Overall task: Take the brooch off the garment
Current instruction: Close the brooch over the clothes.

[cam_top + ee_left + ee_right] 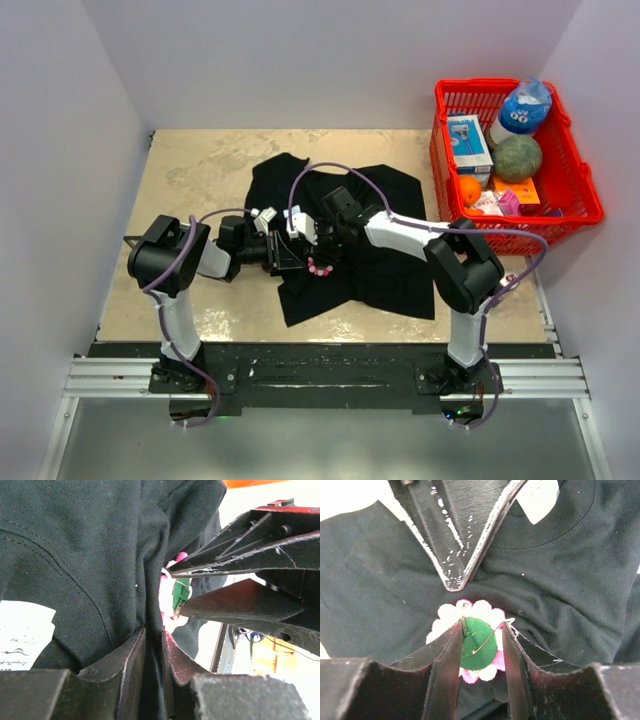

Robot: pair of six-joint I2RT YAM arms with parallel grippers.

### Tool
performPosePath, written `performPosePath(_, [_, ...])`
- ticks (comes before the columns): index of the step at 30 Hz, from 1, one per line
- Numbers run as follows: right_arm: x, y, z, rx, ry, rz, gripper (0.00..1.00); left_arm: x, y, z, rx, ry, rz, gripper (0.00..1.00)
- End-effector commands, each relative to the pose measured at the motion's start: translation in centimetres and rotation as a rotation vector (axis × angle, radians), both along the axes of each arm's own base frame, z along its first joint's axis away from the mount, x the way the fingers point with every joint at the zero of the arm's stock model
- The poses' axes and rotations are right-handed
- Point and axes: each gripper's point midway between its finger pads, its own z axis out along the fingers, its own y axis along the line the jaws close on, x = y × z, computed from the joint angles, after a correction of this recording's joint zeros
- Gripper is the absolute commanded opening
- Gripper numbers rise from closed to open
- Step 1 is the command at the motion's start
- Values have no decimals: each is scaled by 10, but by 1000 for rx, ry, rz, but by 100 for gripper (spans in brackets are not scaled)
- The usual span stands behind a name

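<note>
Narrowly parted, right tool (481, 626) brackets brooch (476, 647).

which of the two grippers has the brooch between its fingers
The right gripper: its jaws flank the green back of the brooch. The left gripper instead pinches a fold of the garment.

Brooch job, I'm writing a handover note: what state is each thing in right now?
brooch: green back and pin showing; whether pinned, unclear.
garment: crumpled on the table, one fold pinched.
left gripper: shut on a garment fold.
right gripper: jaws either side of the brooch; grip unclear.
basket: upright, filled.
</note>
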Motion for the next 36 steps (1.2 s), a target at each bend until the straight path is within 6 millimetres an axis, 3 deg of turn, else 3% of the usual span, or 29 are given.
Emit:
performPosePath(1, [4, 1, 14, 2, -83, 18, 38, -22, 14, -46, 132, 126, 34, 27])
performPosePath(12, [-2, 4, 8, -23, -95, 36, 27, -23, 15, -47, 135, 130, 36, 28])
performPosePath(15, [-5, 3, 6, -34, -96, 54, 19, -23, 15, -47, 135, 132, 35, 29])
performPosePath(27, [3, 1, -7, -91, -86, 18, 28, -23, 15, -48, 135, 133, 35, 29])
performPosePath(36, [1, 0, -21, -155, -6, 29, 29, -22, 14, -47, 132, 134, 33, 29])
